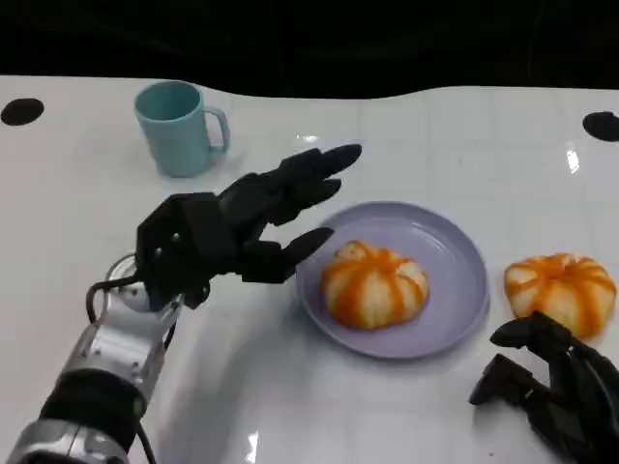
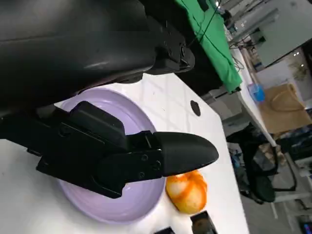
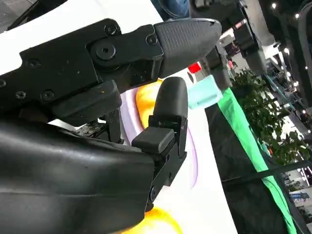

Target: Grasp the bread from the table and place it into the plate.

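One orange-striped bread bun (image 1: 372,283) lies in the lavender plate (image 1: 455,261) at the table's middle. A second bun (image 1: 561,290) sits on the white table just right of the plate. My left hand (image 1: 242,227) hovers at the plate's left rim, fingers spread and holding nothing. In the left wrist view its thumb (image 2: 185,153) crosses the plate (image 2: 117,204), and a bun (image 2: 186,190) shows past it. My right hand (image 1: 556,391) is low at the front right, just in front of the second bun, fingers apart and empty. The right wrist view shows that bun (image 3: 156,224) close under the hand.
A teal mug (image 1: 181,126) stands at the back left, clear of the plate. Black round marks (image 1: 21,111) (image 1: 602,126) sit near the table's far corners. The table's far edge meets a dark background.
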`<state>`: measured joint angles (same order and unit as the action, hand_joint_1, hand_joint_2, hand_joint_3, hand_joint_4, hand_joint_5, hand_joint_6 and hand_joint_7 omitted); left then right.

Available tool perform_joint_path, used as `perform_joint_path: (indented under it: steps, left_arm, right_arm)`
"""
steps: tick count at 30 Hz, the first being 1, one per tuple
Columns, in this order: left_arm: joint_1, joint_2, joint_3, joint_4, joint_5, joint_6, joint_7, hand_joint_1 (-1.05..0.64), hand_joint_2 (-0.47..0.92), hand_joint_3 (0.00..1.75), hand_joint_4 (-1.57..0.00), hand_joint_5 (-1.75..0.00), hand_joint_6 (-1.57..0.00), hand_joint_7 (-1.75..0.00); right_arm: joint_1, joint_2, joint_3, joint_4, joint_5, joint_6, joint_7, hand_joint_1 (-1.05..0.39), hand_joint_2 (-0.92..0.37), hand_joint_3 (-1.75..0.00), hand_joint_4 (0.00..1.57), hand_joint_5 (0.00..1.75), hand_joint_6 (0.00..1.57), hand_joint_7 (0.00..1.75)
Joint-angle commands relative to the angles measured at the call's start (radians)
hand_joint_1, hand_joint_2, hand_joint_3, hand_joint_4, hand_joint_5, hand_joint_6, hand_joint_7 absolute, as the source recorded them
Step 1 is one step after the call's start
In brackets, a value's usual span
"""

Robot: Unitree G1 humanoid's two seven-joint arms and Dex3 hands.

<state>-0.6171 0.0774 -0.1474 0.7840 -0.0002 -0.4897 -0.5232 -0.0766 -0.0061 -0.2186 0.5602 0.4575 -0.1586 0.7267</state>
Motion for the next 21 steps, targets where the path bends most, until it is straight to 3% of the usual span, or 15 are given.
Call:
perform_joint_path:
  steps: [1,5,8,9,10,12,14,16,21]
  left_arm:
    - [0.012,0.010,0.012,-0.040,-0.013,0.022,-0.017,-0.87,0.92,0.65,-0.19,-0.24,-0.21,-0.05]
    - [0.262,-0.066,0.155,-0.339,-0.380,0.233,-0.093,-0.71,0.92,0.52,-0.59,-0.56,-0.59,-0.14]
    - [0.329,-0.078,0.176,-0.446,-0.468,0.353,-0.090,-0.67,0.92,0.52,-0.67,-0.77,-0.74,-0.18]
    - [0.355,-0.087,0.187,-0.482,-0.507,0.403,-0.089,-0.65,0.92,0.53,-0.66,-1.02,-0.77,-0.35]
    - [0.374,-0.092,0.195,-0.510,-0.534,0.441,-0.086,-0.63,0.92,0.53,-0.64,-1.20,-0.72,-0.59]
    - [0.424,-0.109,0.213,-0.576,-0.589,0.522,-0.055,-0.63,0.92,0.54,-0.63,-1.29,-0.68,-0.73]
    - [0.492,-0.126,0.232,-0.653,-0.654,0.611,-0.019,-0.59,0.92,0.47,-0.67,-1.63,-0.62,-1.20]
    - [0.543,-0.127,0.247,-0.707,-0.702,0.680,-0.014,-0.57,0.92,0.45,-0.72,-1.72,-0.57,-1.45]
    - [0.634,-0.141,0.262,-0.805,-0.746,0.770,0.027,-0.56,0.92,0.43,-0.81,-1.75,-0.57,-1.68]
  right_arm:
    - [0.014,-0.007,-0.001,-0.005,-0.003,0.012,-0.010,-0.52,-0.92,-0.22,0.67,1.49,0.60,1.19]
    - [0.017,-0.005,0.002,-0.010,0.000,0.015,-0.003,-0.52,-0.92,-0.22,0.66,1.49,0.59,1.18]
    - [0.017,-0.006,0.002,-0.010,0.001,0.015,0.003,-0.52,-0.92,-0.22,0.66,1.48,0.59,1.17]
    - [0.016,-0.006,0.003,-0.010,0.001,0.014,0.006,-0.51,-0.92,-0.23,0.66,1.48,0.59,1.17]
    - [0.016,-0.006,0.003,-0.009,0.002,0.014,0.008,-0.51,-0.92,-0.24,0.66,1.48,0.59,1.16]
    - [0.015,-0.007,0.002,-0.010,0.003,0.016,0.010,-0.51,-0.92,-0.24,0.66,1.48,0.59,1.16]
    - [0.016,-0.005,0.002,-0.014,0.002,0.017,0.007,-0.51,-0.92,-0.25,0.66,1.48,0.60,1.16]
    - [0.019,-0.003,0.003,-0.020,-0.001,0.019,-0.001,-0.52,-0.92,-0.24,0.67,1.48,0.61,1.16]
    - [0.017,-0.005,0.003,-0.018,0.002,0.026,0.004,-0.52,-0.92,-0.24,0.67,1.48,0.61,1.16]
